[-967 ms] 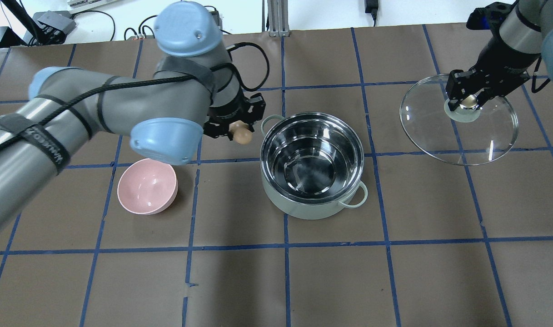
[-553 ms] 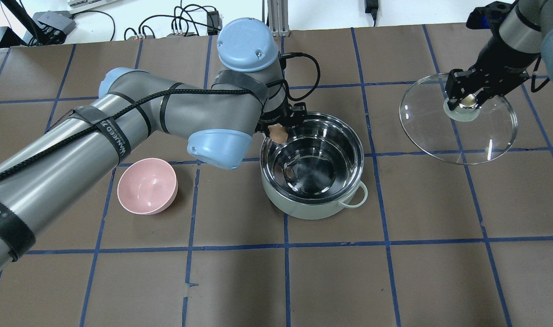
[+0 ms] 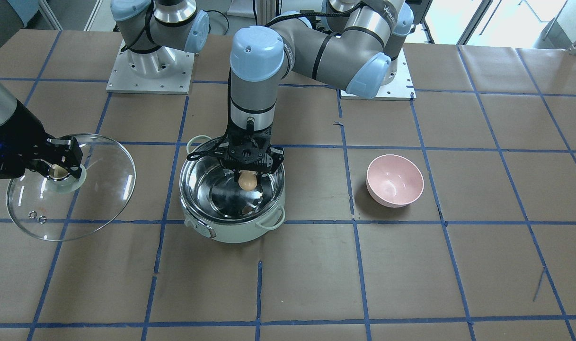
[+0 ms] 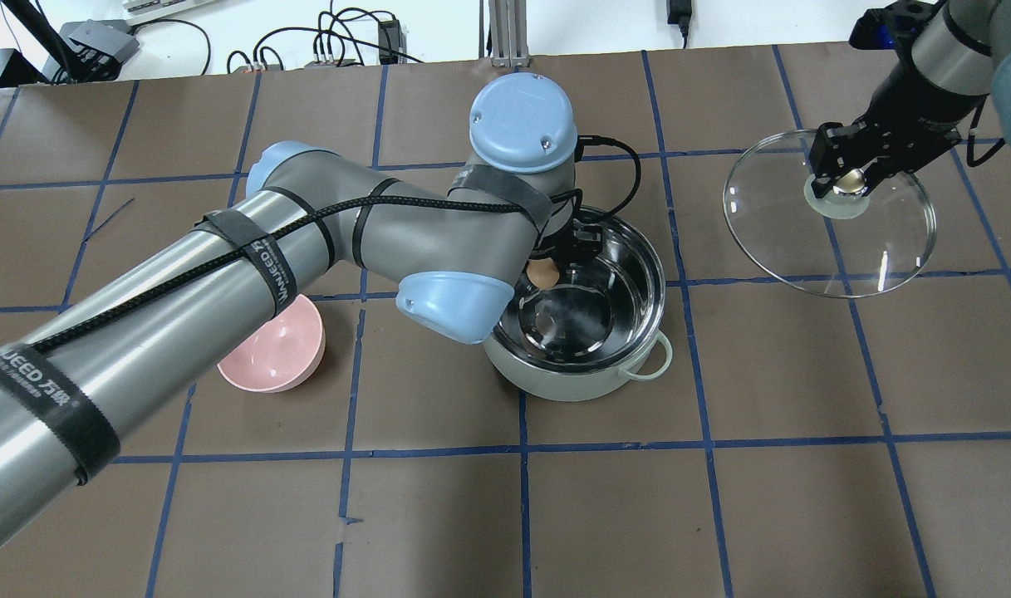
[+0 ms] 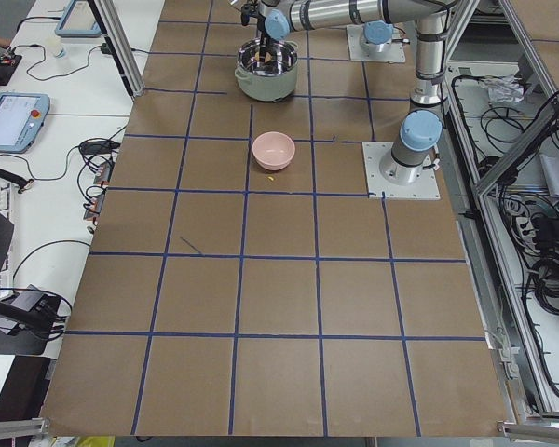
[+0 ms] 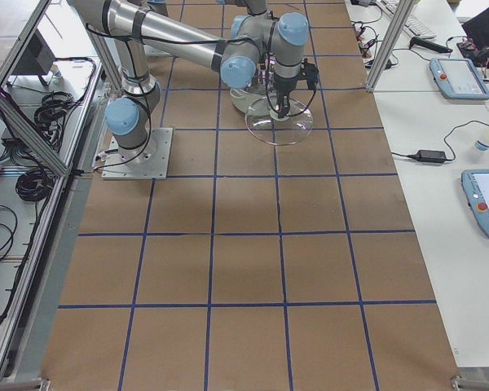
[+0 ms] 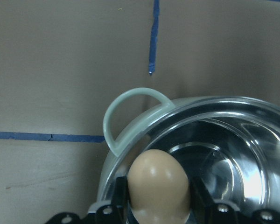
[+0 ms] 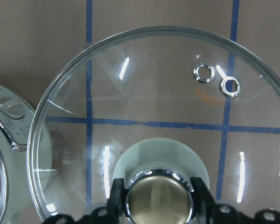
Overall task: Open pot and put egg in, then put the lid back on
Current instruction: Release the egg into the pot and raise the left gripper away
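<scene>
The mint-green pot (image 4: 580, 378) (image 3: 231, 232) stands open at mid-table, its steel inside bare. My left gripper (image 4: 547, 270) (image 3: 248, 179) is shut on the tan egg (image 4: 542, 275) (image 3: 247, 181) (image 7: 158, 186) and holds it over the pot's inside, just within the rim by one loop handle (image 7: 130, 100). My right gripper (image 4: 841, 184) (image 3: 58, 171) is shut on the knob (image 8: 157, 193) of the glass lid (image 4: 771, 232) (image 3: 93, 208) (image 8: 177, 107) and holds the lid in the air, well off to the pot's side.
A pink bowl (image 4: 285, 357) (image 3: 394, 180) stands on the table on the pot's other side, partly under my left arm in the overhead view. The table is brown paper with a blue tape grid (image 4: 522, 448). Cables and boxes lie past the far edge (image 4: 98, 37).
My left gripper has carried the egg from beside the pot to over its rim and now over its inside. The right gripper with the lid has barely moved.
</scene>
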Controlling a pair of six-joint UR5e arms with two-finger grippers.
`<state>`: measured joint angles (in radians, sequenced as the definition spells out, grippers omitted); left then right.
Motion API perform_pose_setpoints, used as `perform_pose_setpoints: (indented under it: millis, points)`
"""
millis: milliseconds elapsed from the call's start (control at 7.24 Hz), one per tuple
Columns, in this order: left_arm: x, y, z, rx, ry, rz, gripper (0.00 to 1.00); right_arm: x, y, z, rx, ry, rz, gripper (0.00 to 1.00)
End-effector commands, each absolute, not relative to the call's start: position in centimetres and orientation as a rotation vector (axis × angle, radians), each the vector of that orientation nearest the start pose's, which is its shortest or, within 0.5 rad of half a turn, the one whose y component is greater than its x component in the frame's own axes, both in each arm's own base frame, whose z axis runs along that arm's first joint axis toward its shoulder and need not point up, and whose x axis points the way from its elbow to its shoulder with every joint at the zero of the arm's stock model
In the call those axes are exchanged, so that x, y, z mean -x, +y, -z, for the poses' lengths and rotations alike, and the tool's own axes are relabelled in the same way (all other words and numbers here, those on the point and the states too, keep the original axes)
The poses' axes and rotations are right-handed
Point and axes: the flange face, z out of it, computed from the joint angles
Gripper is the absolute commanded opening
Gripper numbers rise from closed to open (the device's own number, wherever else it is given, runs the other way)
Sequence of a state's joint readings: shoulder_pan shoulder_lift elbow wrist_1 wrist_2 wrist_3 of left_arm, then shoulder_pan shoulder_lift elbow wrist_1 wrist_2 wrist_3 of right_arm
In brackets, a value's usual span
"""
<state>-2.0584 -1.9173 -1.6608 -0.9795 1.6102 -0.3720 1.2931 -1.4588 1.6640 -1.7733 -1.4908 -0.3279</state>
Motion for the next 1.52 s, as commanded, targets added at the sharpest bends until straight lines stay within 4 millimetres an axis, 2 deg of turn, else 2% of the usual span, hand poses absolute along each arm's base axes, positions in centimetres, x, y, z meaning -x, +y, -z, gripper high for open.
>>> perform_pose_setpoints:
  millis: [0,138,276,415,553,691,967,1106,1244,1382]
  points:
    - [40.4,-48.1,-31.0,-0.186,3.112,0.27,0.34,0.9,-54.9,-40.4,0.077,3.06,0.031,0.28]
    - [40.1,-48.0,-32.4,-0.189,3.105,0.316,0.74,0.9,-54.9,-40.4,0.093,3.06,0.027,0.28]
    - [39.6,-48.2,-34.0,-0.176,3.112,0.356,0.85,0.9,-54.9,-40.4,0.158,3.058,0.029,0.28]
    - [37.3,-49.0,-36.3,-0.116,3.116,0.399,0.97,0.9,-54.8,-40.3,0.199,3.057,0.028,0.27]
    - [33.4,-49.5,-39.4,-0.026,3.113,0.396,0.99,0.9,-54.8,-40.3,0.227,3.055,0.029,0.27]
    - [29.1,-49.0,-42.6,0.035,3.102,0.341,1.0,0.9,-54.9,-40.4,0.246,3.05,0.036,0.27]
    - [20.6,-47.4,-46.4,0.116,3.085,0.152,1.0,0.2,-55.1,-40.7,0.222,2.985,0.077,0.28]
    - [17.1,-47.0,-48.8,0.169,3.08,0.123,1.0,0.2,-54.9,-40.4,0.211,2.981,0.057,0.28]
    - [14.2,-46.6,-52.2,0.205,3.085,0.06,1.0,-0.8,-54.5,-41.1,0.135,2.987,0.062,0.28]
    - [12.1,-46.7,-55.5,0.233,3.088,0.035,1.0,-4.0,-54.1,-41.6,0.142,2.987,0.062,0.28]
